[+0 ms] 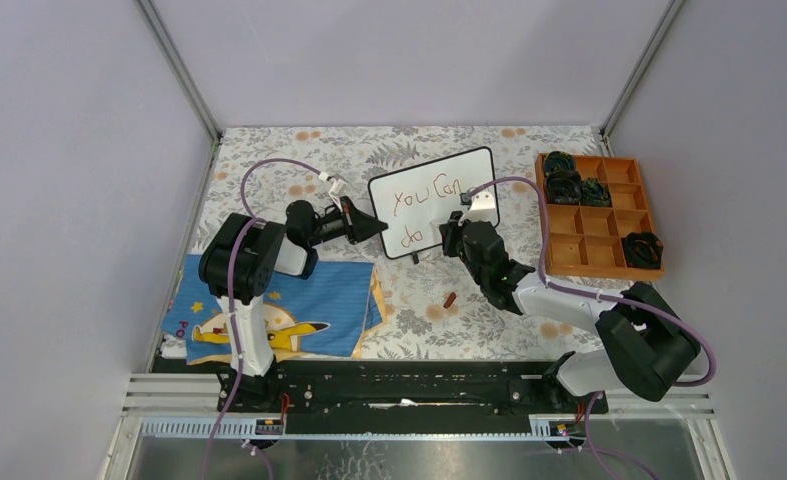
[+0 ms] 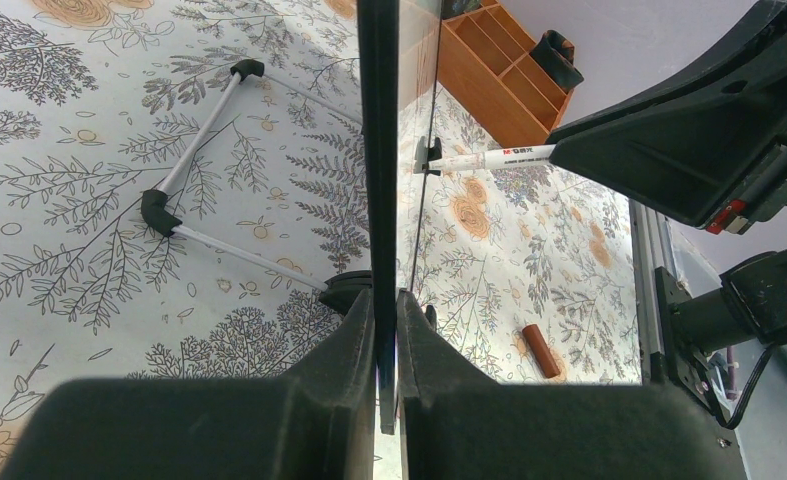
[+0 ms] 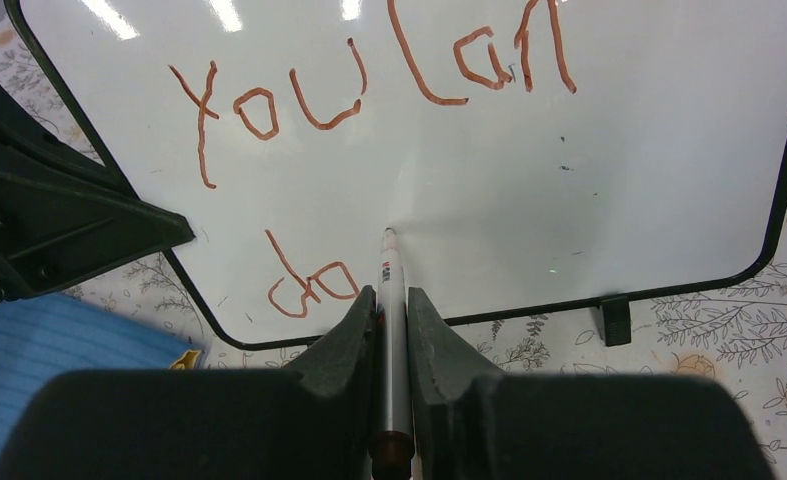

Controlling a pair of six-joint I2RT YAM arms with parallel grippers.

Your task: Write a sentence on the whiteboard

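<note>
right gripper (image 3: 391, 296) clamps marker (image 3: 390, 262), tip on whiteboard (image 3: 619, 180) beside sentence (image 3: 314, 290); left gripper (image 2: 386, 300) pinches edge.

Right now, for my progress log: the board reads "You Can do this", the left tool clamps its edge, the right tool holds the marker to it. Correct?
No: the right wrist view shows the sentence reads only "You Can do"; "this" is missing. The left tool does clamp the edge of the whiteboard, and the right tool holds the marker to it.
</note>
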